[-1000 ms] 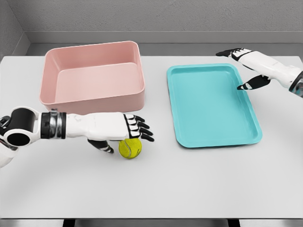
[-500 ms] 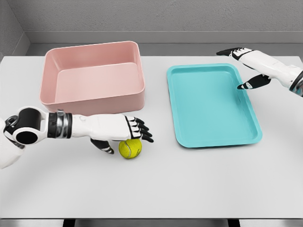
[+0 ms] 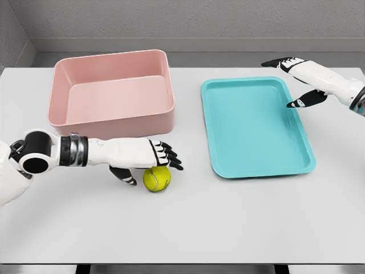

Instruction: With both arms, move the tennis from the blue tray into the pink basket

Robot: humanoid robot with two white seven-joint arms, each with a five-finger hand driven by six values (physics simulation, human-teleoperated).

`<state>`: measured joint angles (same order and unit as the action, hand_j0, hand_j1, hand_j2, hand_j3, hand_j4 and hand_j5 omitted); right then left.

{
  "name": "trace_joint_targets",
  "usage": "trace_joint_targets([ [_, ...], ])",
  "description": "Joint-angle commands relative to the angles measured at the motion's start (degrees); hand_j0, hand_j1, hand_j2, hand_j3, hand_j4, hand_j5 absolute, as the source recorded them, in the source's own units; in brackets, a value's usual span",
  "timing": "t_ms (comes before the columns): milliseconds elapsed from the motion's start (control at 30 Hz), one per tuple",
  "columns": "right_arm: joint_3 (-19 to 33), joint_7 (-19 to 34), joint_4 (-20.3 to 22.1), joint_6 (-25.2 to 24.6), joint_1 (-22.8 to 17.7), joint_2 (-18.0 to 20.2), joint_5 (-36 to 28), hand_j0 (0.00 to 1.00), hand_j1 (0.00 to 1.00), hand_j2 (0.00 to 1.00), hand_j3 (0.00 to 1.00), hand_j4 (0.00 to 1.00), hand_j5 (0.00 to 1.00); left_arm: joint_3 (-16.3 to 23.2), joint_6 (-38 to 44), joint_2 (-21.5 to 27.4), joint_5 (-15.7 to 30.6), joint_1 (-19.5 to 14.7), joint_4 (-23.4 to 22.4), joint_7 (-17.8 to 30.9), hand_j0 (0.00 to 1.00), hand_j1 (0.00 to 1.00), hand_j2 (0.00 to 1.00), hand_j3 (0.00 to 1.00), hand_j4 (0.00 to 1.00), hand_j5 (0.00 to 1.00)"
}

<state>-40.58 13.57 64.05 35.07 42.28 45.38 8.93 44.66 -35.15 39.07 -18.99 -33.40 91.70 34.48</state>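
A yellow tennis ball (image 3: pixel 156 178) is seen on the white table (image 3: pixel 228 217). It is not in the tray and not in the basket. It sits just under the fingers (image 3: pixel 170 156) of the left hand (image 3: pixel 145 157).

The left hand is laid flat over the top of the ball, palm down. Its fingers are stretched out and point away past the ball. The thumb (image 3: pixel 128 177) hangs down just beside the ball, on the arm's side of it. The ball is not gripped. Whether the palm touches the ball cannot be told.

The pink basket (image 3: pixel 111 91) is found behind the left hand's fingers, farther back on the table. Nothing is seen inside it. Its front wall is near the back of the hand but apart from it.

The blue tray (image 3: pixel 256 127) is found past the tips of the left fingers, well apart from them. Nothing lies on it.

The right hand (image 3: pixel 302 80) is held at the far corner of the tray. Its fingers are loose and spread, and nothing is held in them. One dark fingertip (image 3: pixel 292 104) points at the tray's edge just beside it.
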Motion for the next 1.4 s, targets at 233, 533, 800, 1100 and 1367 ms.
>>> trace_joint_targets([
  [233, 0.07, -0.03, -0.07, -0.07, 0.0, 0.14, -0.41, 1.0, 1.0, 1.0, 1.0, 1.0, 1.0, 0.07, 0.15, -0.67, -0.96, 0.53, -0.38, -0.38, 1.0, 1.0, 1.0, 1.0, 1.0, 1.0],
  [533, 0.07, -0.03, -0.15, -0.07, 0.0, 0.23, -0.41, 1.0, 1.0, 1.0, 1.0, 1.0, 1.0, 1.04, 0.15, -1.02, -1.66, 0.7, -1.09, -0.46, 1.0, 1.0, 1.0, 1.0, 1.0, 1.0],
  [800, 0.33, -0.38, -0.15, -0.07, 1.93, 2.96, -0.41, 1.0, 1.0, 1.0, 1.0, 1.0, 1.0, 1.04, 0.15, -0.93, -1.48, 0.79, -1.09, -0.46, 0.74, 0.74, 0.74, 0.74, 0.74, 0.74],
  [1100, 0.07, -0.21, -0.15, -0.07, 2.55, 4.28, -0.41, 1.0, 1.0, 1.0, 1.0, 1.0, 1.0, 1.04, 0.15, -0.49, -0.69, 0.79, -1.17, -0.46, 0.49, 0.49, 0.49, 0.49, 0.49, 0.49],
  [1367, -0.11, -0.21, -0.15, -0.07, 2.55, 4.28, -0.41, 1.0, 1.0, 1.0, 1.0, 1.0, 1.0, 0.43, 0.15, -0.23, 0.45, 0.79, -1.09, -0.38, 0.39, 0.39, 0.39, 0.39, 0.39, 0.39],
])
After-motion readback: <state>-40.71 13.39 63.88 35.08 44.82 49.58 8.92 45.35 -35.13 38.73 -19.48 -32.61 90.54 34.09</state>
